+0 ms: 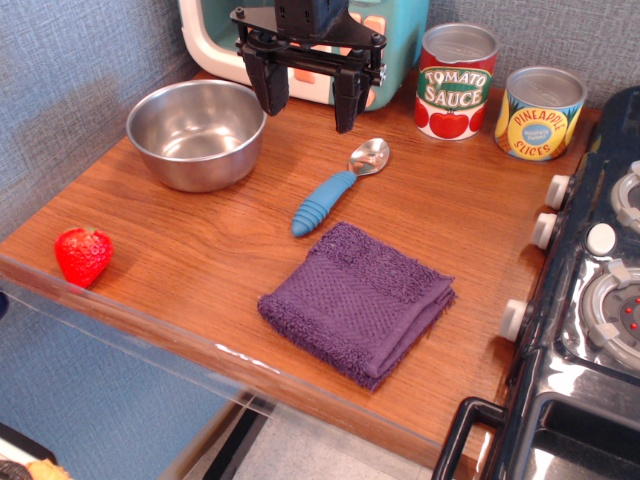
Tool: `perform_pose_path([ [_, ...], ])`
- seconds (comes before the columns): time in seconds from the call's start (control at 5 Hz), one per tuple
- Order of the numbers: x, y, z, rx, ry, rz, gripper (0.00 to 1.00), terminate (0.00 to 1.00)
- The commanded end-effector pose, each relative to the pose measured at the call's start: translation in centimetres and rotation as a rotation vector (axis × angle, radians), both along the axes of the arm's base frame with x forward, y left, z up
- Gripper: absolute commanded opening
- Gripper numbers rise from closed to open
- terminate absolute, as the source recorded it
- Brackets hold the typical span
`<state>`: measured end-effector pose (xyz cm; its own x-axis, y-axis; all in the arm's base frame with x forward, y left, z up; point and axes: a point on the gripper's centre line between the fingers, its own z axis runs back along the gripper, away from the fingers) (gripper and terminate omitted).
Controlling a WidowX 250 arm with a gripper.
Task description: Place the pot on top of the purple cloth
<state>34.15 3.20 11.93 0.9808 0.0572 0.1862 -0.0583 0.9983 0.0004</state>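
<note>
Steel pot point(197, 133) sits near the table's point(200, 255) back left corner, empty and upright. The purple cloth point(358, 300) lies folded near the front edge, right of centre, well apart from the pot. Between them lies a blue-handled spoon point(338, 189); bare wood spreads left of it. The gripper point(308, 102) hangs beside the pot's right rim, fingers point(272, 90) wide, holding nothing.

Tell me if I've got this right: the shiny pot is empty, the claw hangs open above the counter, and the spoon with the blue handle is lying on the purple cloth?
Nearly. The spoon lies on the bare wood beside the purple cloth, not on it, as observation.image shows. The pot is empty and the claw hangs open.
</note>
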Motion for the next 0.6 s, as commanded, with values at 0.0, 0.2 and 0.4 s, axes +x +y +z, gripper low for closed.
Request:
perform_pose_path([
  [0.0, 0.0, 0.0, 0.0, 0.0, 0.0, 0.0, 1.0, 0.0],
  [0.2, 0.1, 1.8, -1.5, -0.02, 0.019, 0.037, 1.0, 0.0],
  [0.4, 0.4, 3.7, -1.5, 0.017, 0.015, 0.035, 1.0, 0.0],
])
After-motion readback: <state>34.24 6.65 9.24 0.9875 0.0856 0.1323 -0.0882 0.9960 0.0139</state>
